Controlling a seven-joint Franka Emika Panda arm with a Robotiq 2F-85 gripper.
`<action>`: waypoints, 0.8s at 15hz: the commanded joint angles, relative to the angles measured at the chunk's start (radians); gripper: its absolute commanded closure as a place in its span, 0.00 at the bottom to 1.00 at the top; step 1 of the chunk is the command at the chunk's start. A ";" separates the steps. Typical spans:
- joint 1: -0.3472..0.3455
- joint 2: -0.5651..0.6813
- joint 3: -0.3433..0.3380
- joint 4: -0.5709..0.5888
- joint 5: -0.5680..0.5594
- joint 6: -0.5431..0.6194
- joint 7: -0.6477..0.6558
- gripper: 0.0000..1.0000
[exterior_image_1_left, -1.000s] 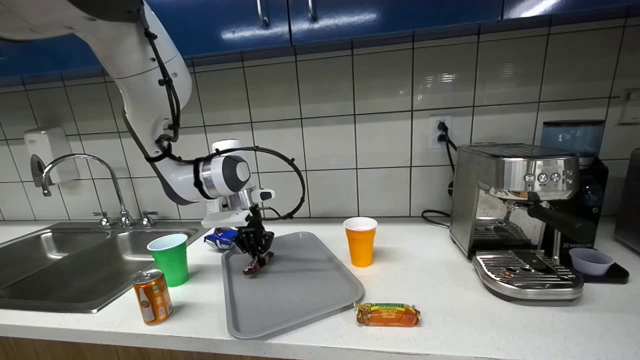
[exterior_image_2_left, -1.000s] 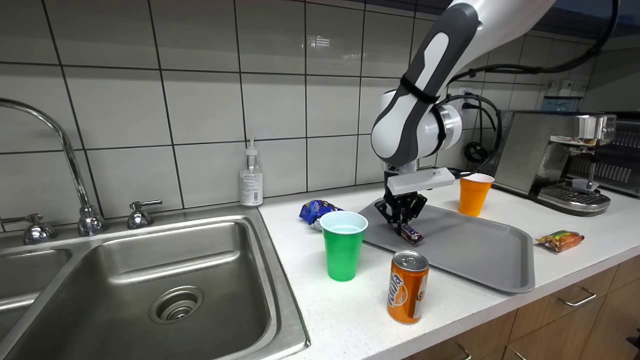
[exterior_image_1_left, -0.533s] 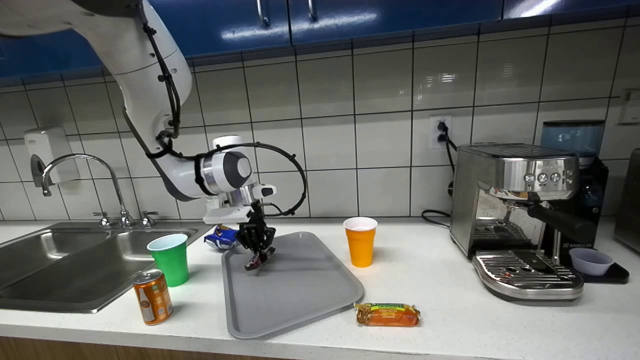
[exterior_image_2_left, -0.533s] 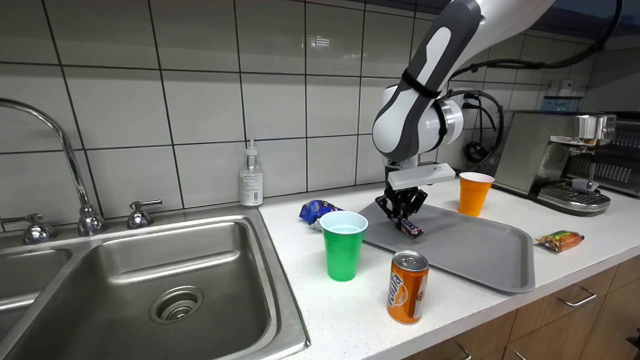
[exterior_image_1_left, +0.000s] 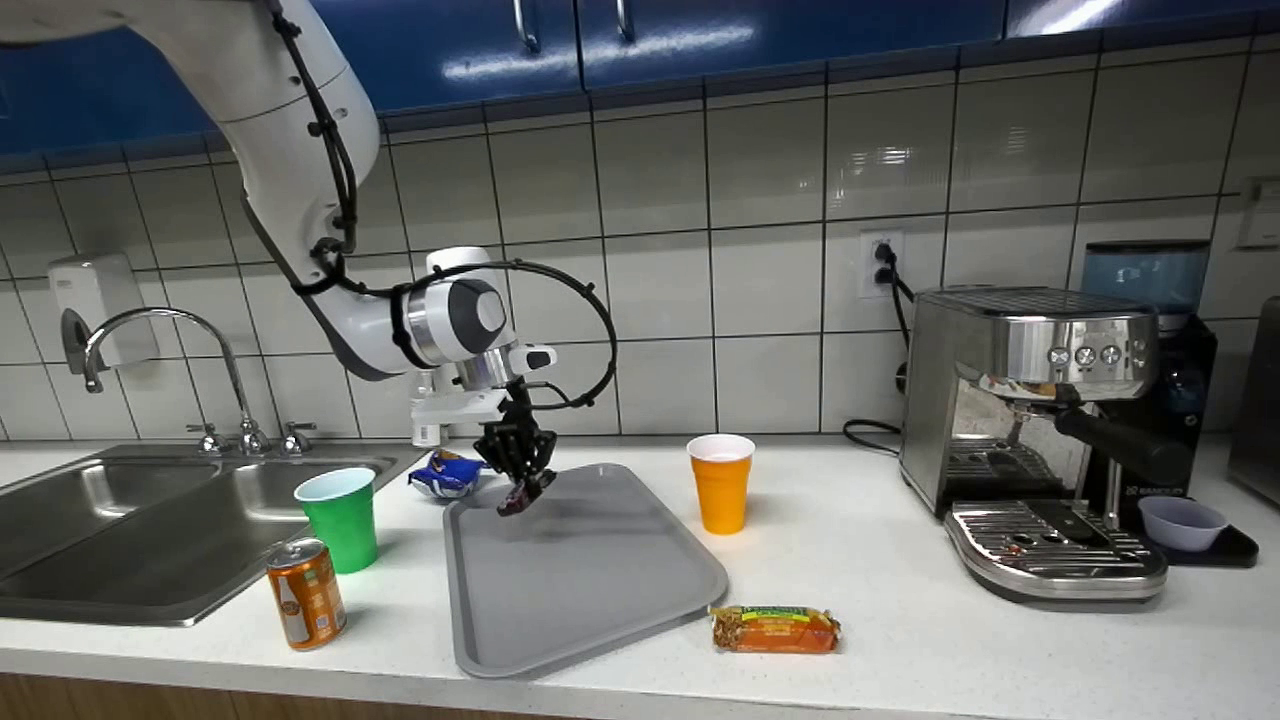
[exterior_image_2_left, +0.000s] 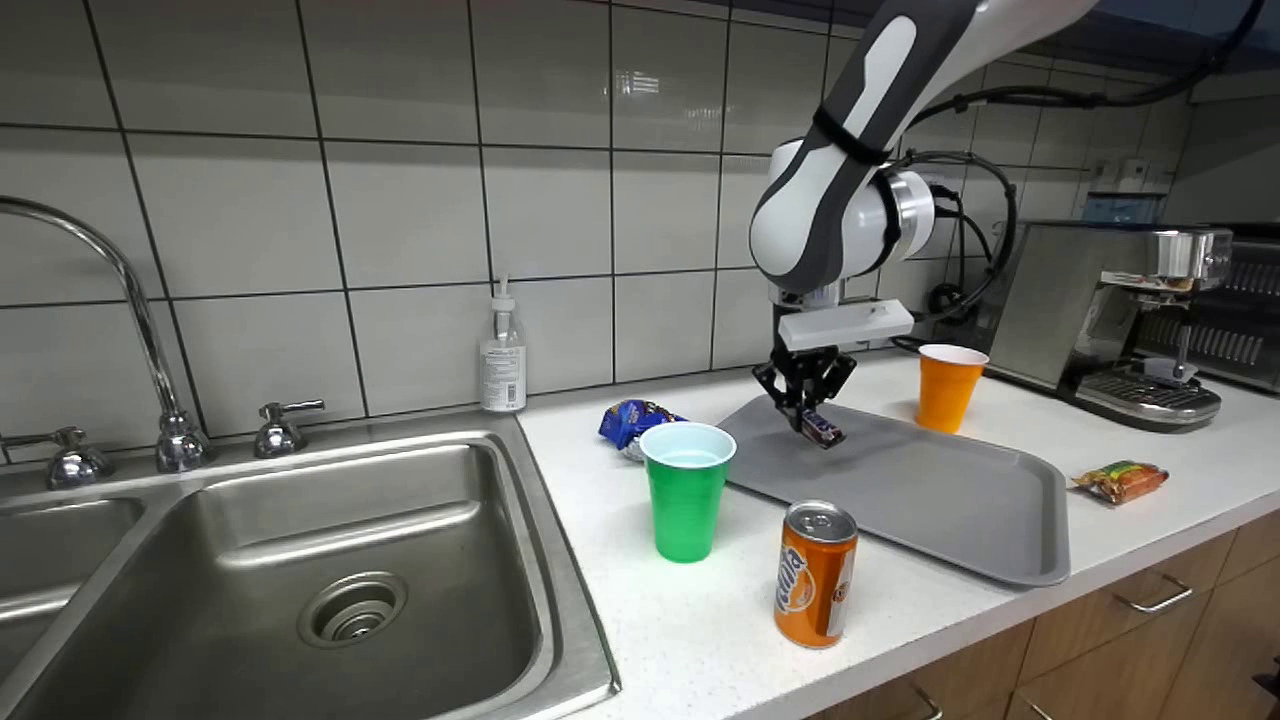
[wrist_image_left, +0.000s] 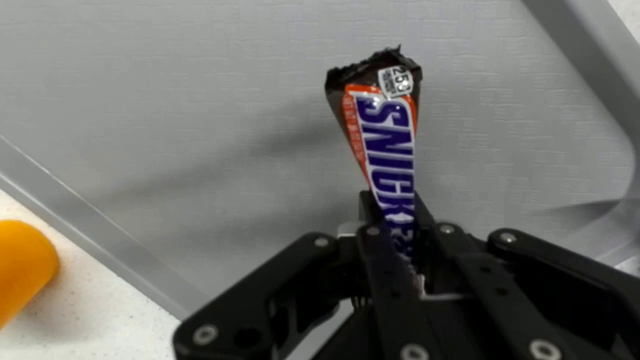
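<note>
Snickers bar (wrist_image_left: 387, 135), brown wrapper, jagged end, blue-on-white letters, red border, gripped by end effector (wrist_image_left: 398, 215)

Your tool (wrist_image_left: 395, 212) pinches a Snickers bar (wrist_image_left: 386, 135) above the gray tray (wrist_image_left: 200, 75); on the white tabletop (wrist_image_left: 110, 320) beside the tray, an orange cup (wrist_image_left: 22, 265) shows partly.

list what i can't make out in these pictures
Snickers bar: label's end, wrist view, covered by the hand.
Orange cup: wrist view, cut off by left edge.
Blue packet: in an exterior view, partly behind green cup.
Pump bottle: in an exterior view, print too small.
</note>
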 joint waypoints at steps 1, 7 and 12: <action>0.001 -0.052 0.002 -0.030 -0.023 -0.006 0.011 0.96; 0.017 -0.075 0.000 -0.039 -0.037 -0.005 0.028 0.96; 0.027 -0.085 -0.012 -0.044 -0.045 -0.006 0.055 0.96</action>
